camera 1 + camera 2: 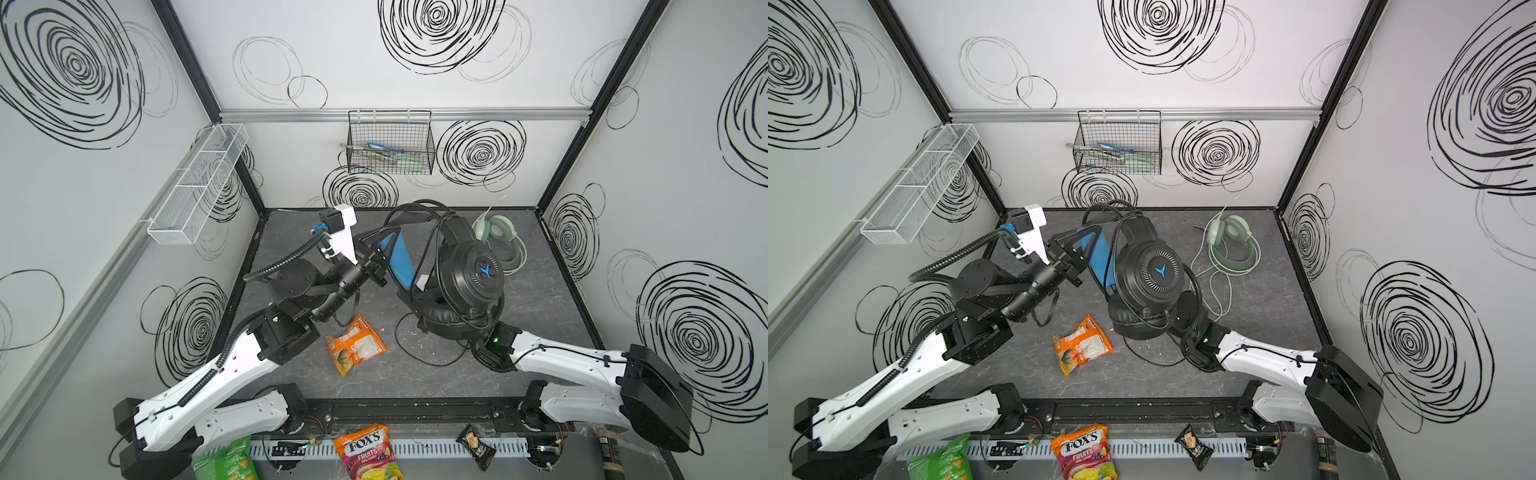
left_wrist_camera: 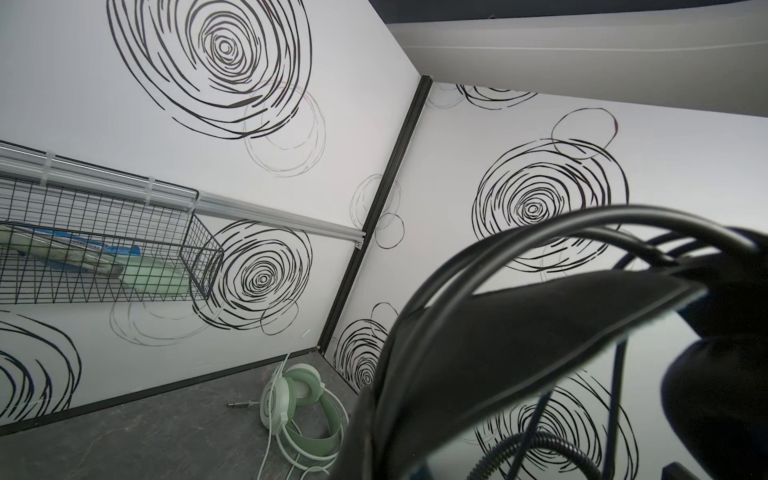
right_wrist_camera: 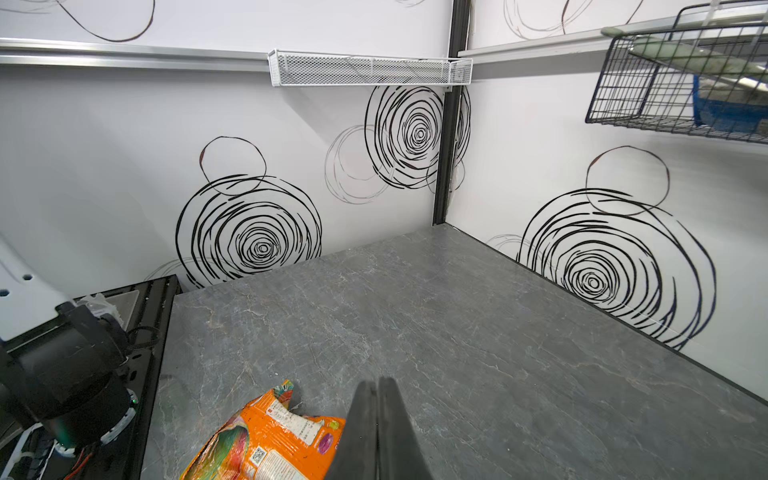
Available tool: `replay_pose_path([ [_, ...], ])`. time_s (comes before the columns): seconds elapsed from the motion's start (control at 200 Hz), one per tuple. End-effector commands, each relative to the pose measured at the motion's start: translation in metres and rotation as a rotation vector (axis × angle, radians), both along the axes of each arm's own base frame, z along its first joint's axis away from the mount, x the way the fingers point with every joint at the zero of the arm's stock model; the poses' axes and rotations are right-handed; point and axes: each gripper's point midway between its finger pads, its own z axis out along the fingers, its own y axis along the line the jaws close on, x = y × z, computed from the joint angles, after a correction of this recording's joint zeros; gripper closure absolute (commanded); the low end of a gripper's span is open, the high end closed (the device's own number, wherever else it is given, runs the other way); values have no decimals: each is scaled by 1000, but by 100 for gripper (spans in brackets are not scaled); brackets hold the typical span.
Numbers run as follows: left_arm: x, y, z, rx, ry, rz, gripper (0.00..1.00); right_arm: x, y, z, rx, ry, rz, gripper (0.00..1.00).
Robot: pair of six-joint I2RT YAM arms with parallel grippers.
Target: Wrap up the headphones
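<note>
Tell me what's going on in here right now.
The left gripper is shut on the headband of the black headphones, holding them up off the table. Their black cable loops over the headband several times, with the rest trailing on the table. The right gripper sits beneath the earcups, shut with nothing visible in its grip. The mint-green headphones lie untouched at the back, cable loose.

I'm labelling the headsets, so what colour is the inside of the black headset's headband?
The inner headband is bright blue, clearest in both top views.
</note>
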Motion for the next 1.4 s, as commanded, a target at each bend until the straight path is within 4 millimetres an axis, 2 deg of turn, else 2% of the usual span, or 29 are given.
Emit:
replay_pose_path([
  [0.0,-19,34,76,-266,-124,15,100,-5,3,-2,26,11,20,91],
  [0.2,-14,41,82,-297,-118,52,100,-2,6,-10,24,39,19,90],
  [0.31,-8,45,78,-318,-98,88,100,1,10,-16,26,72,8,91],
  [0.5,2,62,65,-356,-68,197,100,14,20,-37,-43,156,-70,95],
  [0.835,19,81,61,-292,-94,404,100,2,32,-69,-127,243,-158,100],
  [1.091,36,85,53,-170,-134,576,100,-19,32,-71,-168,221,-155,100],
  [1.131,37,91,55,-164,-151,623,100,-21,31,-72,-181,213,-162,100],
  [1.246,46,96,46,-66,-175,749,100,-28,29,-74,-212,188,-170,100],
  [1.396,53,94,35,49,-216,835,100,-34,28,-68,-249,133,-184,100],
])
